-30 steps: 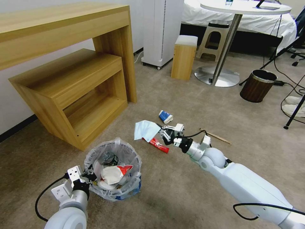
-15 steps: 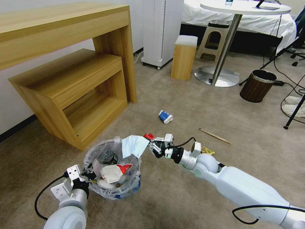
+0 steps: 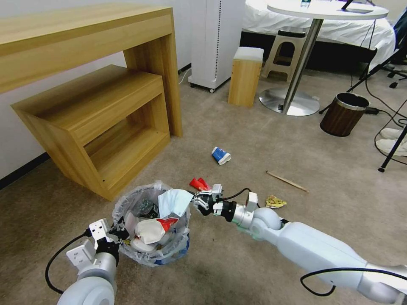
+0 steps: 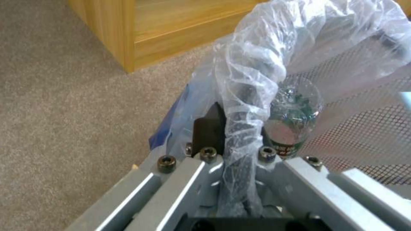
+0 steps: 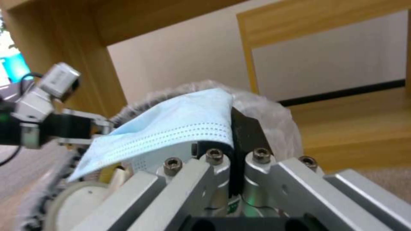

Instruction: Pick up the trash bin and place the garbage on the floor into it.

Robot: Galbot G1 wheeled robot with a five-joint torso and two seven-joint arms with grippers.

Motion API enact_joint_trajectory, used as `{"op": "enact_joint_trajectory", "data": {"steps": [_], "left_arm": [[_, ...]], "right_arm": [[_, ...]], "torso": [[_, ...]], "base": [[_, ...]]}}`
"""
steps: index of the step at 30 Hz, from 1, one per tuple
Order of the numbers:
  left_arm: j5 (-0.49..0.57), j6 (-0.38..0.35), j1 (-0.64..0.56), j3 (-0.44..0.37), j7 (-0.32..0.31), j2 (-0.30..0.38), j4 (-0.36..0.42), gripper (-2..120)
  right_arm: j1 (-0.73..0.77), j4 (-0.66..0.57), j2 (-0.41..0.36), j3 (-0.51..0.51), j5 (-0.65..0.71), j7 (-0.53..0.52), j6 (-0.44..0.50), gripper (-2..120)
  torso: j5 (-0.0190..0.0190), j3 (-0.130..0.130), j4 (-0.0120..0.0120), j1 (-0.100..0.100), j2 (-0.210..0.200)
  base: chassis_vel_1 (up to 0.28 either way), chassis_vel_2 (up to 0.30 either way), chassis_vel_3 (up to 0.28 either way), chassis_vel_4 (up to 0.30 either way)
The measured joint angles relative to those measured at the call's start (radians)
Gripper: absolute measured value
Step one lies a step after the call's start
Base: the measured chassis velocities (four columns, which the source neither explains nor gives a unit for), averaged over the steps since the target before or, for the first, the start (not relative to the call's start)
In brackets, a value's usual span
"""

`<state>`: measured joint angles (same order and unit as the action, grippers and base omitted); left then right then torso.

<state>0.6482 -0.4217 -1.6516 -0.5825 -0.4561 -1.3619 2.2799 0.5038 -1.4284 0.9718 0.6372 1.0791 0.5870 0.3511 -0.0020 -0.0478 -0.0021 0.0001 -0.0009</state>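
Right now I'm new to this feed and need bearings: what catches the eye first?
The right gripper holds a pale blue face mask over the trash bin, whose rim the left gripper clamps. Beyond them, a blue-white cup lies on the floor.

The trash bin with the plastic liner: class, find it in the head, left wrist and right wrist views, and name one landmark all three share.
Head view: the trash bin stands lower left, on the carpet.
Left wrist view: its bagged rim is pinched in the left gripper's jaws.
Right wrist view: its bag peeks out behind a blue mask.
Shared landmark: the wooden shelf unit.
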Motion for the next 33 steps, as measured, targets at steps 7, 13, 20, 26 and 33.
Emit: {"op": "enact_joint_trajectory", "data": {"steps": [7, 13, 20, 26, 33], "left_arm": [[-0.004, 0.004, -0.009, -0.001, 0.003, -0.006, 0.01, 1], [-0.012, 0.013, -0.021, -0.006, 0.007, -0.008, 0.014, 1], [-0.025, 0.016, -0.022, 0.0, 0.013, -0.019, 0.011, 1], [-0.027, 0.017, -0.021, 0.0, 0.013, -0.021, 0.009, 1], [-0.027, 0.017, -0.018, -0.002, 0.013, -0.023, 0.01, 1]], "right_arm": [[-0.001, 0.036, 0.037, 0.027, -0.012, -0.048, -0.003, 0], [0.012, 0.018, 0.038, 0.021, -0.038, -0.073, -0.007, 15], [0.037, -0.033, 0.032, -0.009, -0.051, -0.093, 0.0, 40], [0.064, -0.094, -0.004, -0.044, -0.058, -0.093, -0.011, 60], [0.068, -0.12, -0.046, -0.031, -0.062, -0.105, -0.017, 84]], "torso": [[-0.0001, 0.0, 0.0, 0.0, 0.0], [-0.0001, 0.0, 0.0, 0.0, 0.0], [0.0, 0.0, 0.0, 0.0, 0.0], [0.0, 0.0, -0.0001, 0.0, 0.0], [0.0, 0.0, 0.0, 0.0, 0.0]], "base": [[0.0, 0.0, 0.0, 0.0], [0.0, 0.0, 0.0, 0.0], [0.0, 0.0, 0.0, 0.0], [0.0, 0.0, 0.0, 0.0], [0.0, 0.0, 0.0, 0.0]]}}
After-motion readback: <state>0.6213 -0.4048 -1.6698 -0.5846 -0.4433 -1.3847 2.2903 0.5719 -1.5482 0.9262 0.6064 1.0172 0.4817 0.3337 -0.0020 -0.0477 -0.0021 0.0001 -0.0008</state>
